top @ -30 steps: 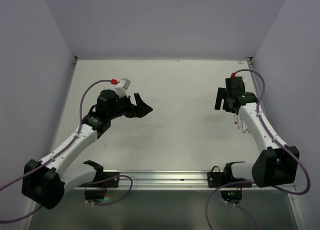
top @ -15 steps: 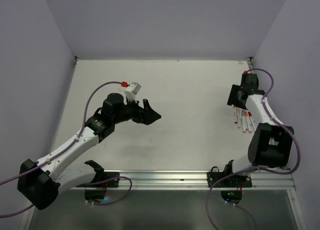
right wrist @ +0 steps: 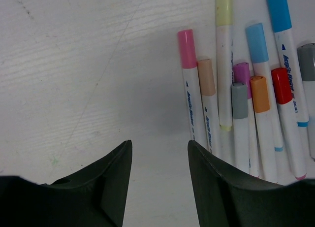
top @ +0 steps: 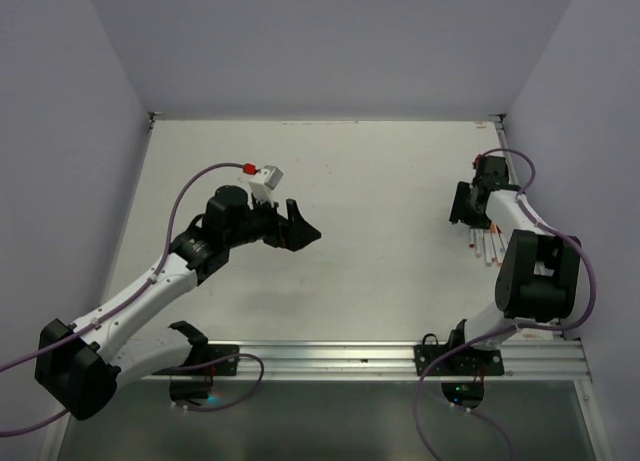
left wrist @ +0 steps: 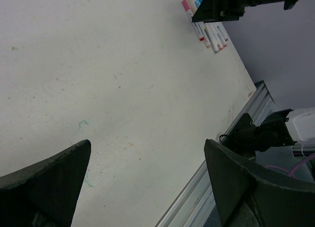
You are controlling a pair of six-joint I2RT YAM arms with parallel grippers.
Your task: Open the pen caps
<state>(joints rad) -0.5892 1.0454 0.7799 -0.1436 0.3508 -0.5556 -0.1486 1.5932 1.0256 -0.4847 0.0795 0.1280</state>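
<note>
From above, the left end effector [top: 300, 231] hangs over the tabletop [top: 380, 181] at about 9 o'clock from its centre, jaws spread wide and holding nothing. The right end effector [top: 468, 213] is at 3 o'clock, near the right edge, over the far ends of the pens [top: 487, 247]. These lie side by side on the tabletop, running roughly from 12 to 6.

In the left wrist view, both fingers stand far apart at the bottom corners, with bare tabletop and part of the metal rail between them. The pens lie at 1 o'clock, well apart from this end effector and partly under the black right end effector.

In the right wrist view, the two fingers are partly apart and pinch nothing. The gap sits over bare tabletop at 6 o'clock, just left of the pens. The pens fill 1 to 3 o'clock, packed together, some touching. Every one shown wears its cap. The caps [right wrist: 281, 85] are pink, tan, yellow, purple, grey, orange, red and two blue, with another grey at the right edge.
</note>
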